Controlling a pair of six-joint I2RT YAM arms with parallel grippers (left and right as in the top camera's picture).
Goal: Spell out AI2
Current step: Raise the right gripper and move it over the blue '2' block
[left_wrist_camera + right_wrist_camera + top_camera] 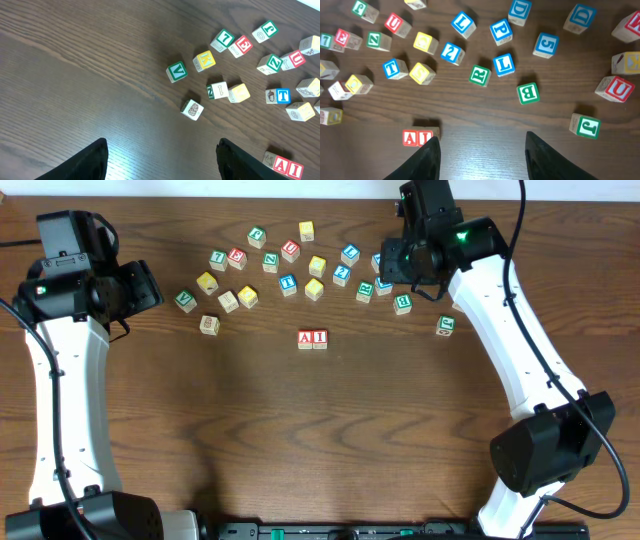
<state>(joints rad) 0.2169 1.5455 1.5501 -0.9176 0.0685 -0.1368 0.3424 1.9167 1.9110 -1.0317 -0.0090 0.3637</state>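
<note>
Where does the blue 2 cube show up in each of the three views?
Overhead: the blue 2 cube sits in the upper middle of the scatter, some way right of the blue T cube.
Left wrist: not in the frame.
Right wrist: upper left of centre, again right of the blue T cube.
Shared landmark: the side-by-side A and I cubes, nearer the bottom edge in both wrist views.

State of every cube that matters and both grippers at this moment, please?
A cube: placed mid-table, letter up, first in the row.
I cube: placed right against the A cube, letter up.
2 cube: loose among the scattered cubes, not yet in the row.
Other cubes: scattered behind the row.
Left gripper: jaws open, empty.
Right gripper: jaws open, empty.
</note>
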